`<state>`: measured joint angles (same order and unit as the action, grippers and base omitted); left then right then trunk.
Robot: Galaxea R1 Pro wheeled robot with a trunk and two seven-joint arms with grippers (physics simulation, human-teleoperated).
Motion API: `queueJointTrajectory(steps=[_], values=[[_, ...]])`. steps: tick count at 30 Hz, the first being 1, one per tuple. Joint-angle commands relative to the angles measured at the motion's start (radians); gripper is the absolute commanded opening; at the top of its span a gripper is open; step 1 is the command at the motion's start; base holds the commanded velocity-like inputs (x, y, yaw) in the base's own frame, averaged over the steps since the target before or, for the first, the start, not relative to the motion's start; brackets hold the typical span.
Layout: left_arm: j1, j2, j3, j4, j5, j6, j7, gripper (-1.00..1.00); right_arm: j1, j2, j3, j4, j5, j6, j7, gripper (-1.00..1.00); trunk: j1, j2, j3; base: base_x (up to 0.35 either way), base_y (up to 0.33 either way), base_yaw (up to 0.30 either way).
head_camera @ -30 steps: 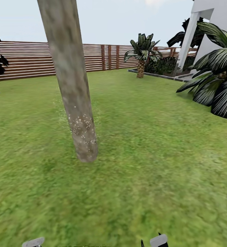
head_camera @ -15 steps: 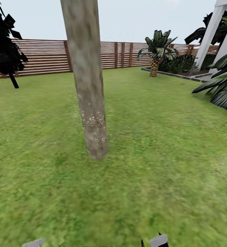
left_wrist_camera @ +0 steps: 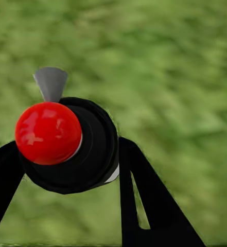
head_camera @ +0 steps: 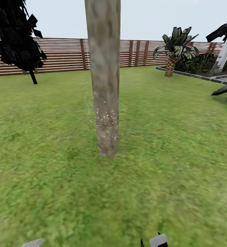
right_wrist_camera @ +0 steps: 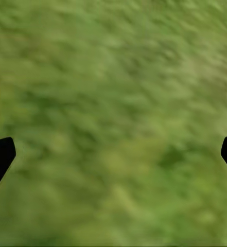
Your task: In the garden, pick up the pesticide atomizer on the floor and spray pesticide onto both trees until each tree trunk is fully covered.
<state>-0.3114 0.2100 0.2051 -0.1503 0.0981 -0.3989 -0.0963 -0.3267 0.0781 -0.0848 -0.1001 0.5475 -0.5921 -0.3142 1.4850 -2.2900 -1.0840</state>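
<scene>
Item 1, pesticide atomizer [left_wrist_camera: 67, 146]: dark bottle with a red top and a grey nozzle tab, clamped in my left gripper [left_wrist_camera: 67, 170], a black finger on each side of it. It hangs over grass. How much liquid it holds I cannot tell; the body is opaque.

Item 2, right gripper [right_wrist_camera: 113, 154]: spread wide, holding nothing, grass beneath.

Item 3, tree trunk [head_camera: 105, 79]: pale mottled column standing straight ahead on the lawn [head_camera: 175, 144]. White specks dot a low band of the trunk; the bark above looks bare.

Item 4, surroundings: slatted fence [head_camera: 58, 55] behind, a dark tree [head_camera: 15, 34] to the left, a palm [head_camera: 173, 48] to the right.

Risks, as I judge them:
- the nozzle points forward, so a spray would miss the trunk if I turned away;
- coverage could stop at the low band and leave the upper trunk and far side untreated;
- the bottle could shift in my grip if I swing the arm fast.
</scene>
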Motion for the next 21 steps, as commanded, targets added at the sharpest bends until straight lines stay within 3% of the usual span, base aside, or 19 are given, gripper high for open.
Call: queueJointTrajectory(steps=[1, 9, 10, 21], values=[[0.0, 0.0, 0.0, 0.0, 0.0, 0.0, 0.0, -1.0, 0.0, 0.0, 0.0, 0.0, 0.0, 0.0, 0.0, 1.0, 0.0, 0.0, 0.0, 0.0, 0.0, 0.277], [0.0, -0.001, 0.0, 0.0, 0.0, 0.0, 0.0, -1.0, 0.0, 0.0, -0.001, -0.002, -0.001, 0.0, -0.003, 1.0, 0.0, 0.0, -0.005, 0.0, 0.0, 0.277], [0.0, 0.0, 0.0, 0.0, 0.0, 0.0, 0.0, -1.0, 0.0, 0.001, 0.0, 0.0, -0.002, 0.001, -0.069, 1.0, 0.0, 0.0, -0.005, 0.0, 0.0, 0.231], [0.0, -0.001, 0.001, 0.0, 0.0, 0.0, 0.0, -1.0, 0.0, 0.002, 0.0, 0.002, -0.001, 0.002, -0.074, 1.0, 0.0, 0.0, -0.013, 0.0, 0.0, 0.252]])
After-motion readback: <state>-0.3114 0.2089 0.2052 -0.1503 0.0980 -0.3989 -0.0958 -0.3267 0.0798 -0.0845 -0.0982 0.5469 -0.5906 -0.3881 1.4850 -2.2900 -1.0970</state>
